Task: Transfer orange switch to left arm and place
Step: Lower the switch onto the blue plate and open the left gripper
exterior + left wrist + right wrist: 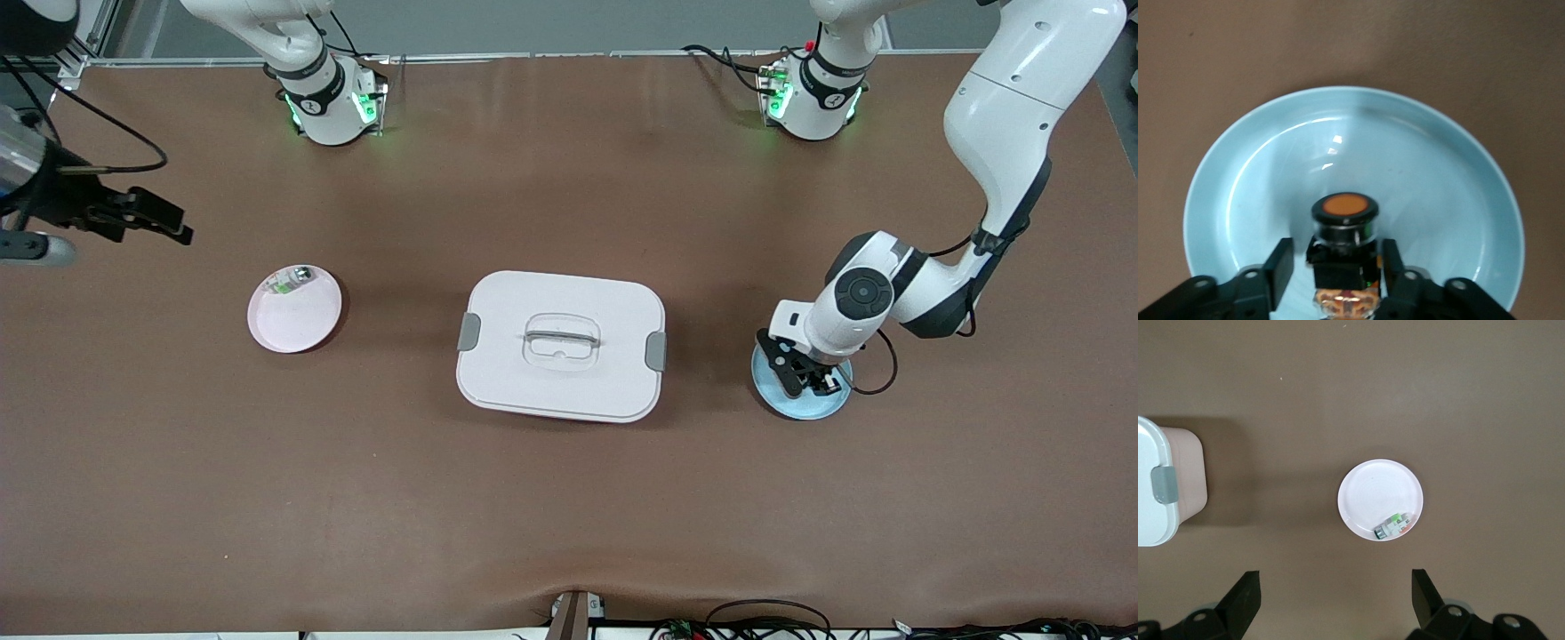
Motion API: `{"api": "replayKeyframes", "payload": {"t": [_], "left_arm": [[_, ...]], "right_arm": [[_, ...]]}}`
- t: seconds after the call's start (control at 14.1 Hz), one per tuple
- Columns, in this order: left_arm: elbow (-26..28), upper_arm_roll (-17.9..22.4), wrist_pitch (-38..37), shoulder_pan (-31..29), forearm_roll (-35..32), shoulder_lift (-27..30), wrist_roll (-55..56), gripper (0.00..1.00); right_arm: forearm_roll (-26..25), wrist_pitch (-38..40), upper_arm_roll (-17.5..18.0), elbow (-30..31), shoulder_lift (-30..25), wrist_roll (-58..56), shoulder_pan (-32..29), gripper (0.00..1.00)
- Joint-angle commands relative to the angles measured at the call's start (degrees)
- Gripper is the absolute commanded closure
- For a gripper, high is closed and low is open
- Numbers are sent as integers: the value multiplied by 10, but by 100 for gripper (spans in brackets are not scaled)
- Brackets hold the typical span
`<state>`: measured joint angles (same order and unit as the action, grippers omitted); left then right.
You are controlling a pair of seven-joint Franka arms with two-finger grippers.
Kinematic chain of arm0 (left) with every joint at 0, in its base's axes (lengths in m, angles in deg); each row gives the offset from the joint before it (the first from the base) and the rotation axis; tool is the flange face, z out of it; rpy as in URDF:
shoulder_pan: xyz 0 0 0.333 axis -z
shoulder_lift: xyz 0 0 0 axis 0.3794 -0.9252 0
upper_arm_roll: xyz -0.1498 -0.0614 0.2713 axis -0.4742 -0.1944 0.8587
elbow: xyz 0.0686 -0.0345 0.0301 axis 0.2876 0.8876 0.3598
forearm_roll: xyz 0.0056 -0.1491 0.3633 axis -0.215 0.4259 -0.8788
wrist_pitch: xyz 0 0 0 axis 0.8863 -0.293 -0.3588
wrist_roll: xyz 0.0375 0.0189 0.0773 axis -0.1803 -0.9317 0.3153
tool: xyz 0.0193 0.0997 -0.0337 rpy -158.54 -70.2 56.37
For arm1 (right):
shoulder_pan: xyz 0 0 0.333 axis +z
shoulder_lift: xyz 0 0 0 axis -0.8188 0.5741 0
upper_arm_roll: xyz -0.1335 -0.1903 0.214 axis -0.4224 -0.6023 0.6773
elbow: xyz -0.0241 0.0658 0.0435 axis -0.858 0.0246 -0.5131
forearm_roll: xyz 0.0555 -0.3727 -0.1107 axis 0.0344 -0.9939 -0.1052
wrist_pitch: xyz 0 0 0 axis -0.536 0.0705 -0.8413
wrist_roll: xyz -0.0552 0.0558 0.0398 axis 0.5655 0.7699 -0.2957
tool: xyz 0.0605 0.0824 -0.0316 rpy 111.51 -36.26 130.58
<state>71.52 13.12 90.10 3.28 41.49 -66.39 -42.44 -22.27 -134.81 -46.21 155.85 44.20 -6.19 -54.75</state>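
The orange switch [1345,212], black with a round orange cap, stands in the blue plate [1425,153]. My left gripper [1336,267] is down in that plate [805,409], open, with one finger on each side of the switch and a thin gap showing at each. In the front view the left gripper [805,375] hides the switch. My right gripper [162,220] hangs open and empty above the table at the right arm's end, and its wrist view [1336,593] looks down on the pink plate. The white box [560,347] sits mid-table between the two plates.
A pink plate [293,313] holds a small green-and-white part [286,283]; both show in the right wrist view, the plate [1371,487] and the part [1393,525]. An end of the box with a grey clip [1163,485] shows there too.
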Motion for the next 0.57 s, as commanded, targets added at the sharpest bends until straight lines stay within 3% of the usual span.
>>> {"api": "replayKeyframes", "payload": {"t": [0.0, 0.28, 0.5], "left_arm": [[-17, -7, 3, -11, -5, 8, 0, 0], [-39, -16, -12, -43, 119, 43, -1, 0], [-115, -44, -139, -39, 196, 58, 43, 0]], "right_arm": [[-25, 10, 11, -21, -1, -10, -21, 0], [-44, 9, 11, -45, 0, -75, -48, 0], [-43, 9, 11, -49, 2, -76, -56, 0]]}}
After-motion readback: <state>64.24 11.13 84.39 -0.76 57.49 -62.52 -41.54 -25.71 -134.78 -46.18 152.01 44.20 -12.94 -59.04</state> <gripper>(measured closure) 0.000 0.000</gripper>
